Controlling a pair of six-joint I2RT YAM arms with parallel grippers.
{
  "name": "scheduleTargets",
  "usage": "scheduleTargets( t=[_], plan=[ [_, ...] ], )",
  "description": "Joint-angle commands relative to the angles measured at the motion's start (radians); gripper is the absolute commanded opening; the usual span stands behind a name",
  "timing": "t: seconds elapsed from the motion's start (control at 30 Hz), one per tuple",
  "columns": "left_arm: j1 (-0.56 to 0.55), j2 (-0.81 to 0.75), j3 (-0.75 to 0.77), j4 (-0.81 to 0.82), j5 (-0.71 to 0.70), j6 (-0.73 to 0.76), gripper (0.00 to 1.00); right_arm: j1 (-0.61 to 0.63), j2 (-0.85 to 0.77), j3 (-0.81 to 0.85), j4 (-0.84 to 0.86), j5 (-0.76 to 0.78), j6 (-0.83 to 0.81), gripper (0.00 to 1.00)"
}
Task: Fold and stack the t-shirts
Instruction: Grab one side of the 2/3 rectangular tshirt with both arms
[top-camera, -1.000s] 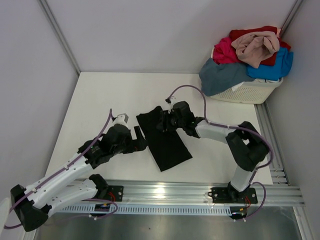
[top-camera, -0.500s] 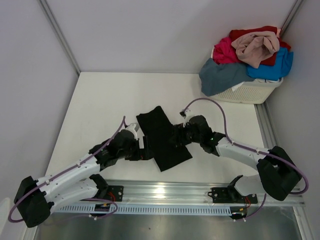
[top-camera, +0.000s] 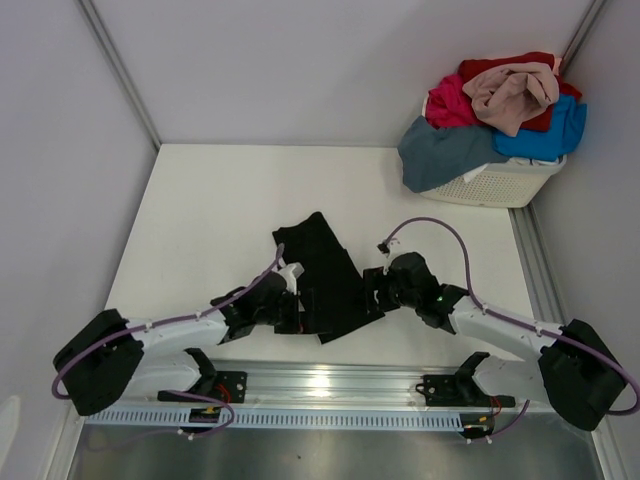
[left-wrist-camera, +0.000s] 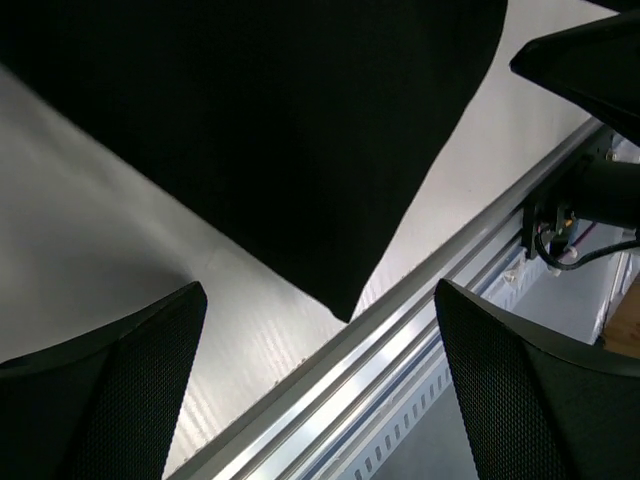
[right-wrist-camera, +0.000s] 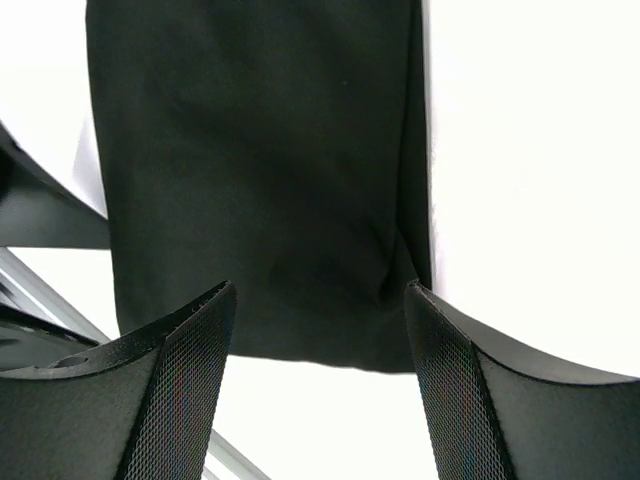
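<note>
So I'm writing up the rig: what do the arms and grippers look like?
The left arm and right arm have white links, black joints and a looping purple cable each. The left gripper and right gripper are black, with mesh-textured fingers.

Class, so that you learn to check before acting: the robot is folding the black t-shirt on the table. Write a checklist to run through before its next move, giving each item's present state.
1. Left pincer open and empty: ok.
2. Right pincer open and empty: ok.
3. Black t-shirt wholly on the table: ok.
4. Pincers flank the shirt's near end: ok.
5. Shirt folded to a compact, stackable shape: not ok, it is a long strip.
6. Other t-shirts heaped on the basket, away from the work: ok.
</note>
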Motion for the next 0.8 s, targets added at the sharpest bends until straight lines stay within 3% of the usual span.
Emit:
scheduleTargets(
  t=[0.0, 0.27, 0.4, 0.5, 0.6, 0.77],
  plan=[
    [-0.034, 0.085, 0.021, 0.201, 0.082, -0.031, 0.99, 0.01, -0.051, -0.025, -0.07, 0.043, 0.035, 0.72],
    [-0.092, 0.261, 0.043, 0.313, 0.126, -0.091, 0.99, 0.016, -0.124, -0.097, -0.079, 0.06, 0.095, 0.67],
    [-0.094, 0.269, 0.015, 0.339, 0.139, -0.107, 0.97, 0.018, -0.123, -0.14, -0.027, 0.05, 0.126, 0.54],
    [-0.094, 0.247, 0.004, 0.321, 0.127, -0.111, 0.93, 0.018, -0.109, -0.161, 0.018, 0.043, 0.138, 0.3],
    [-0.094, 0.209, -0.003, 0.273, 0.105, -0.105, 0.85, 0.018, -0.083, -0.158, 0.061, 0.043, 0.133, 0.15],
    [-0.094, 0.169, 0.0, 0.235, 0.105, -0.087, 0.72, 0.018, -0.055, -0.16, 0.091, 0.029, 0.126, 0.11]
  ],
)
